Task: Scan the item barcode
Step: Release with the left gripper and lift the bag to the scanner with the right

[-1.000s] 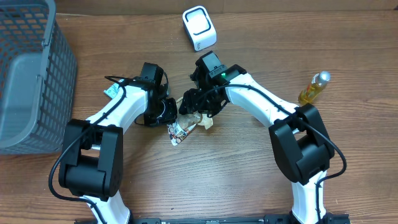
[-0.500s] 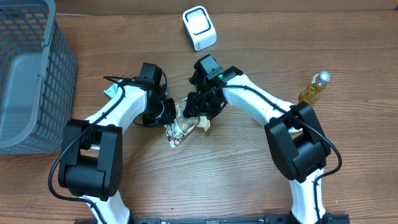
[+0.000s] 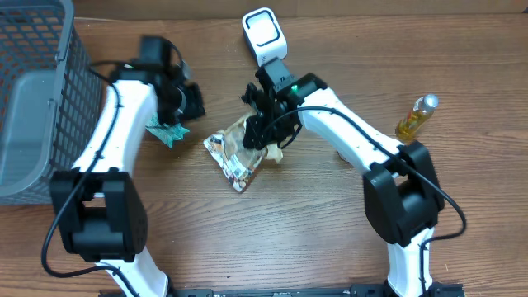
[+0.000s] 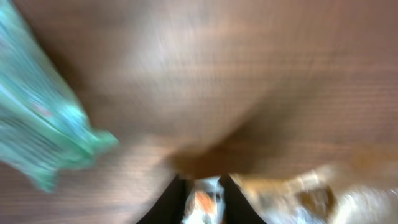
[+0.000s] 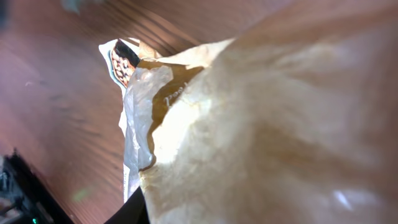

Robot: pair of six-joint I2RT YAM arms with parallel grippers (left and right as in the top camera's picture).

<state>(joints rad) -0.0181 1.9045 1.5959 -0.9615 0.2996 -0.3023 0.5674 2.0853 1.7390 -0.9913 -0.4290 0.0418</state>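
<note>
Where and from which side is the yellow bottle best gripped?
Probably take the yellow bottle across its body, below the pale cap, coming from above. The body is its longest, widest part, and nothing touches it.

A brown wood-grain table (image 3: 289, 235) fills the view under even light.

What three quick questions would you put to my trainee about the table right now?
1. True or false: the white scanner sits on the table, outside the gray basket.
2. Which gripper grips the snack packet? A: left. B: right.
3. Name the item farthest right on the table.
Key: 1 true; 2 B, the right gripper; 3 the yellow bottle.
</note>
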